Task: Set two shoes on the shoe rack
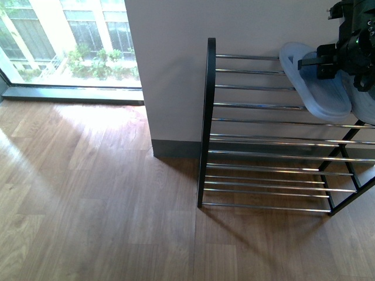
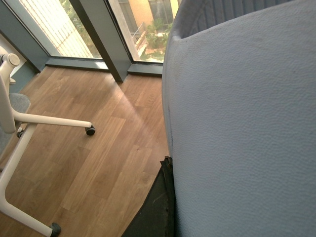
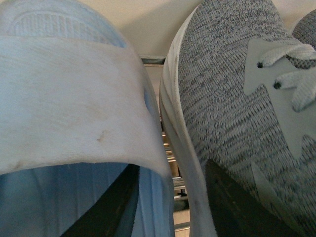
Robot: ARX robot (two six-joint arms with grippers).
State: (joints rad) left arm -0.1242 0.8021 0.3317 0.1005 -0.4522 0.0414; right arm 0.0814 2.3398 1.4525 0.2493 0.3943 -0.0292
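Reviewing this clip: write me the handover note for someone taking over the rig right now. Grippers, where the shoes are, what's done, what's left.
Right gripper: at the pale blue slide on the top tier of the shoe rack; a dark finger sits under the slide's strap and another beside the sneaker. Whether it grips cannot be told.
Left gripper: one dark fingertip is seen at the slide's edge; its camera is filled by a pale blue slide held over the wooden floor, apparently in its grip.
Grey knit sneaker: beside the slide on the rack.
Done: one slide lies across the top rods.
Left: release and retract the right arm; rack the slide that the left arm carries.
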